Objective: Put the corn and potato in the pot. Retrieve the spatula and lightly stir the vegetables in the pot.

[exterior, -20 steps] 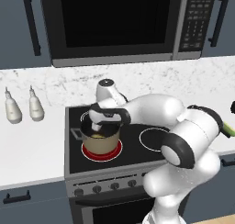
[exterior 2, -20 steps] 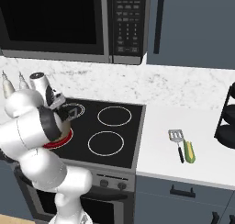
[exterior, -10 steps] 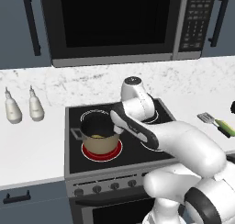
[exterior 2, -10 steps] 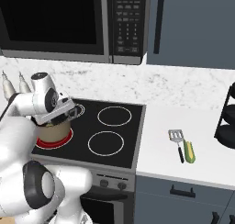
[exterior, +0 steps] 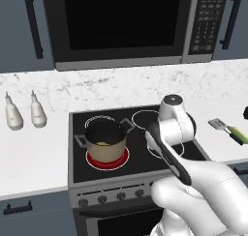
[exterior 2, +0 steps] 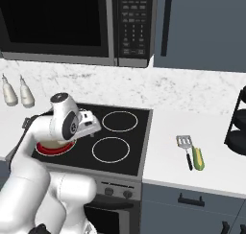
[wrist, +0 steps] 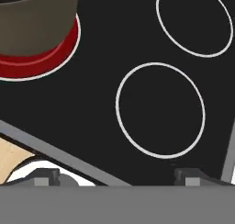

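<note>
The tan pot (exterior: 105, 144) stands on the glowing red front-left burner (exterior: 107, 161), and a yellowish-tan potato (exterior: 102, 143) lies inside it. On the counter right of the stove, the green-and-yellow corn (exterior 2: 198, 157) lies beside the grey slotted spatula (exterior 2: 184, 145); both also appear at the right edge, the corn (exterior: 239, 134) and the spatula (exterior: 220, 125). My gripper (wrist: 117, 177) hangs open and empty over the dark stovetop, right of the pot (wrist: 36, 21), above the front-right burner ring (wrist: 159, 109). My hand (exterior 2: 89, 123) sits just right of the pot's burner.
Two white bottles (exterior: 13, 117) (exterior: 38, 114) stand on the left counter. A microwave (exterior: 121, 24) hangs above the stove. A black tiered rack (exterior 2: 238, 127) stands at the far right. The stove's control knobs (exterior: 104, 197) line its front edge.
My arm has swung from directly above the pot to the right, toward the middle of the stove. The gripper has stayed open and empty.
</note>
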### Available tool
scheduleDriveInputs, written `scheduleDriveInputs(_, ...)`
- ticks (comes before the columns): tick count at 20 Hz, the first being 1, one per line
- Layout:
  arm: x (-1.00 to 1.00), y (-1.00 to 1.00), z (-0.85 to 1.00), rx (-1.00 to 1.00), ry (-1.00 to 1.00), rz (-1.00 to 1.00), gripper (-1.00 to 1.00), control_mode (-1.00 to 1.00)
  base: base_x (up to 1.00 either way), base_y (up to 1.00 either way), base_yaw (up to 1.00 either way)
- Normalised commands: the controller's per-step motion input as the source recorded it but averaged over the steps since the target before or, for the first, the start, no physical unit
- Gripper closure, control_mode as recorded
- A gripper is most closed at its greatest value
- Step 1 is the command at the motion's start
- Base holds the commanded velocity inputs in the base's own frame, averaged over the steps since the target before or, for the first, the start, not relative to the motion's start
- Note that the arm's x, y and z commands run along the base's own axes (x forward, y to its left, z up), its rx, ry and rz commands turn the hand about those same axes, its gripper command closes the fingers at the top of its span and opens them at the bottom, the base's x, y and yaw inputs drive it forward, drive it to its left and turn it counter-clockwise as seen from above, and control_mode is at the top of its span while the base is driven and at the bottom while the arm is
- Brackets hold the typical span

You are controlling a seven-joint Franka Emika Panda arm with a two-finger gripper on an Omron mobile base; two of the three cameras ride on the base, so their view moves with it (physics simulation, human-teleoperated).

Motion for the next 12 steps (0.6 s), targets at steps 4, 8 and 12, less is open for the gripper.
scheduleDriveInputs(4, 0.25, -1.00, -0.35, 0.00, 0.00, -0.23, -1.00, -1.00, 0.00, 0.00, 0.00)
scheduleDriveInputs(8, 0.34, -1.00, -0.31, 0.00, 0.01, -0.24, -1.00, -1.00, 0.00, 0.00, 0.00)
scheduleDriveInputs(12, 0.44, -1.00, 0.00, 0.00, 0.08, -0.20, -1.00, -1.00, 0.00, 0.00, 0.00)
